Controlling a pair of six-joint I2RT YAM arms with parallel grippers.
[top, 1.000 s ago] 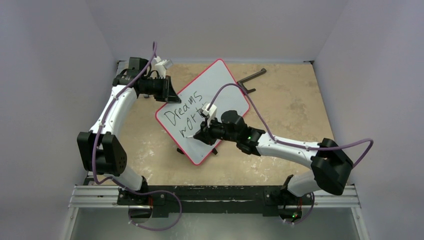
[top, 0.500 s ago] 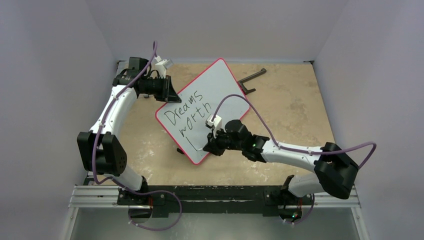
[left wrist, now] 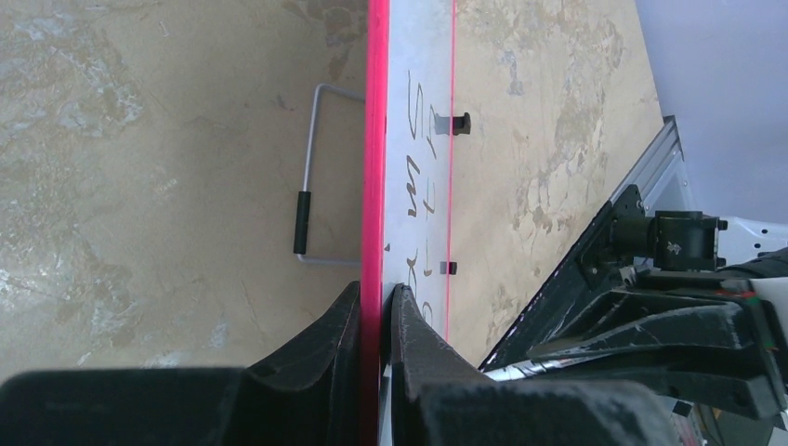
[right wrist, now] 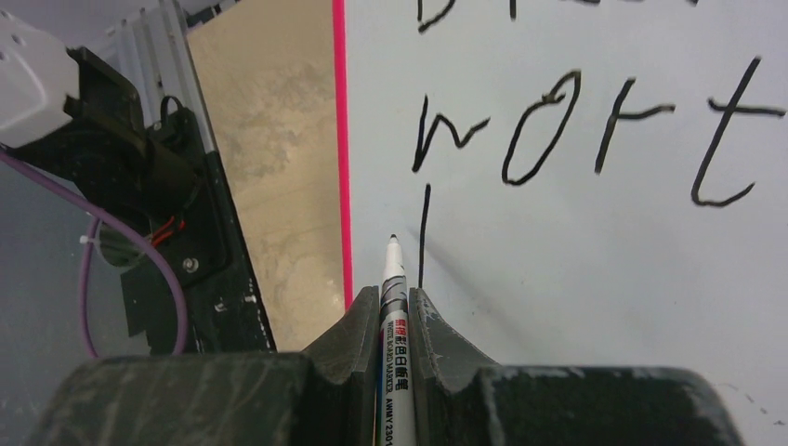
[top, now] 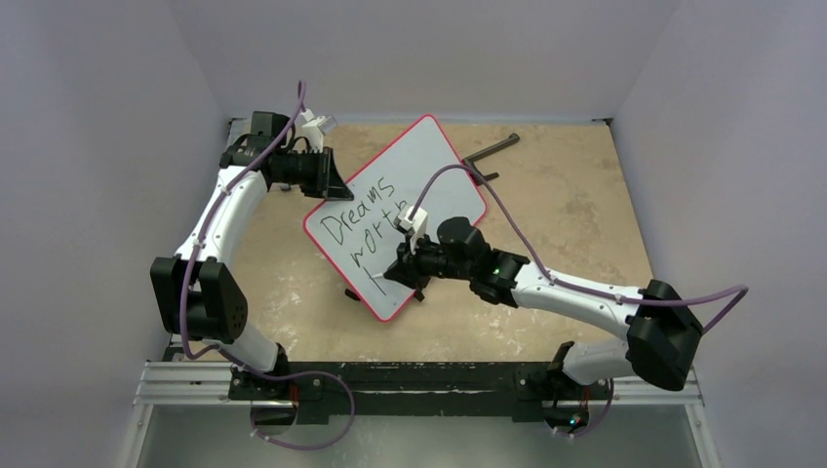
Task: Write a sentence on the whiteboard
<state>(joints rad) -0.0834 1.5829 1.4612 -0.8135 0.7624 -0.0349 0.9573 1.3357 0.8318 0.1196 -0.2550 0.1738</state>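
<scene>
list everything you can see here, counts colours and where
board: 1, white with red rim, mid-table
writing: two words plus one stroke, black, on board
marker: 1, white barrel, black tip, beside the stroke
clips: 2, black, along board's edge
wire leg: 1, grey with black sleeve, behind board
bar: 1, black, on table beyond board
table: 1, mottled tan
rail: 1, black and silver, near edge
left end effector: 1, black, shut on board's rim
right end effector: 1, black, shut on marker
</scene>
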